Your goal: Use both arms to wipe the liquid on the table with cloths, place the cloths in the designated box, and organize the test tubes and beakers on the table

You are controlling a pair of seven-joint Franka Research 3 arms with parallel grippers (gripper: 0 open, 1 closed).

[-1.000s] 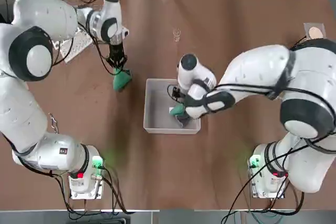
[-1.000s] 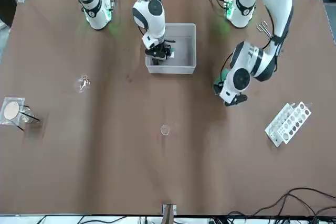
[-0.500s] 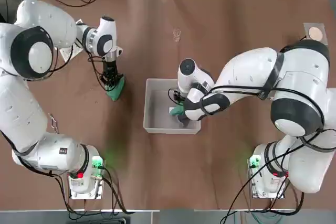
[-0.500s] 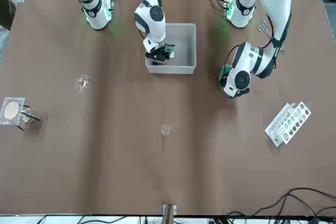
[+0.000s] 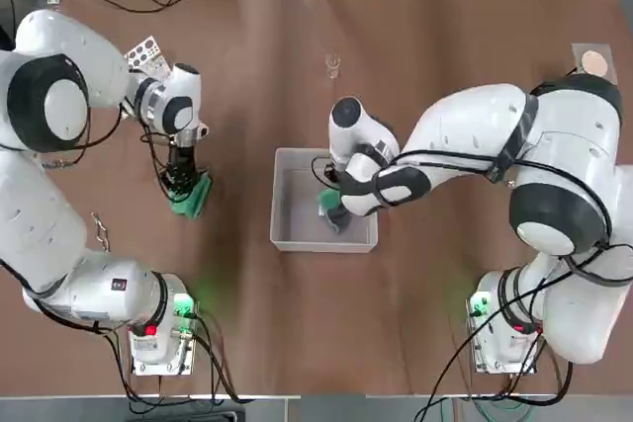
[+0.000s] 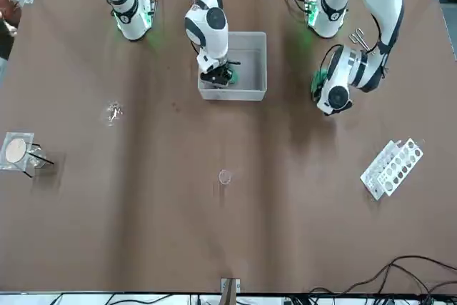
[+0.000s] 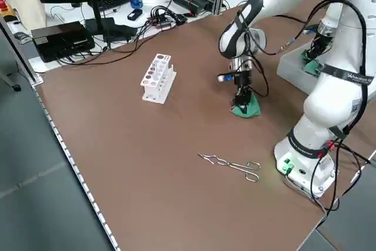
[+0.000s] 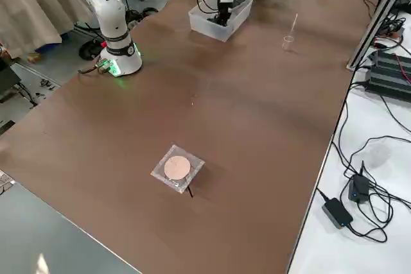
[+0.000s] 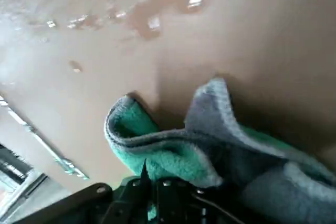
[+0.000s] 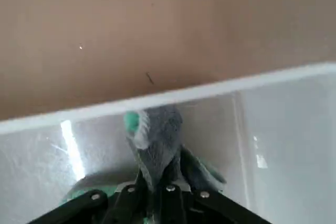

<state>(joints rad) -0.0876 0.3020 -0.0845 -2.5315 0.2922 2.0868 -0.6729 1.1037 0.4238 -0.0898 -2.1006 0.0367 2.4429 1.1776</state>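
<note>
I've got the right gripper (image 5: 334,212) pinching a teal cloth (image 5: 327,202) inside the grey box (image 5: 293,236), and the left gripper (image 5: 182,193) pinching another cloth (image 5: 194,195) on the table (image 5: 415,66) to its left.

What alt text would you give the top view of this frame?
Seen from overhead, the right hand holds a teal cloth inside the pale box at the centre of the brown table. The left hand presses a second teal cloth on the tabletop to the box's left.

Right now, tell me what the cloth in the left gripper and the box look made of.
Cloth: soft fleecy fabric, teal with grey, judging by its fuzzy pile and folds. Box: likely smooth pale plastic; its thin walls look slightly glossy and translucent.
</note>
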